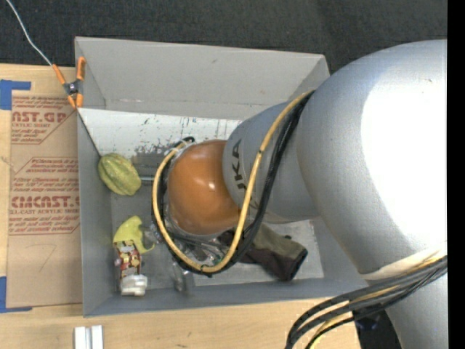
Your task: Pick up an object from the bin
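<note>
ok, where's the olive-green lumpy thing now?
In the camera view the olive-green lump lies by the bin's left wall, just above the yellow piece, left of the arm's orange cover.

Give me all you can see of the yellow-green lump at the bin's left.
The yellow-green lump is oval with lengthwise ridges, like a toy starfruit, and looks matte plastic or rubber. It lies on the bin floor by the left wall, touching no other loose thing, left of the arm's orange cover.
</note>
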`<state>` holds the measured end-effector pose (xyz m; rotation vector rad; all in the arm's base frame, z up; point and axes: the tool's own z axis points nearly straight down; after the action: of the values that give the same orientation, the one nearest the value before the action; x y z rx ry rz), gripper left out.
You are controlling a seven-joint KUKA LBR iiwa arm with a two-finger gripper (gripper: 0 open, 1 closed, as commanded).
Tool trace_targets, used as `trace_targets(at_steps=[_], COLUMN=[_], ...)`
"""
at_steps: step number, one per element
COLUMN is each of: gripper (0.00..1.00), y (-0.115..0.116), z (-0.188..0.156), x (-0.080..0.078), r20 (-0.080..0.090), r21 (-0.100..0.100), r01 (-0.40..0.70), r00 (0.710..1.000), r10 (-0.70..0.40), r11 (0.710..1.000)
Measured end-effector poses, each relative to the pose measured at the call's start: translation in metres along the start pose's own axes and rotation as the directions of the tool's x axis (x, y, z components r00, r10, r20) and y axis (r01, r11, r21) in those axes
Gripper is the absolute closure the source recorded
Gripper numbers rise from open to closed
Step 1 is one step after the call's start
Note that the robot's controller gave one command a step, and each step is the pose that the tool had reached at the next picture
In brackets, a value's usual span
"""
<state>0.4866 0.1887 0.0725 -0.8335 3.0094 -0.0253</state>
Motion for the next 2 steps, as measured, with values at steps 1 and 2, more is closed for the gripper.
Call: trace_targets(at_steps=[1, 2], gripper=[0.00, 0.00], y=[0.000, -0.018], z=[0.000, 0.003], x=[0.000, -0.023], r20=[0.000, 0.000], r21=[0.000, 0.000], r01=[-0.001, 0.052], r00=[1.000, 0.999], r10=[0.001, -0.052], r11=[1.000, 0.999])
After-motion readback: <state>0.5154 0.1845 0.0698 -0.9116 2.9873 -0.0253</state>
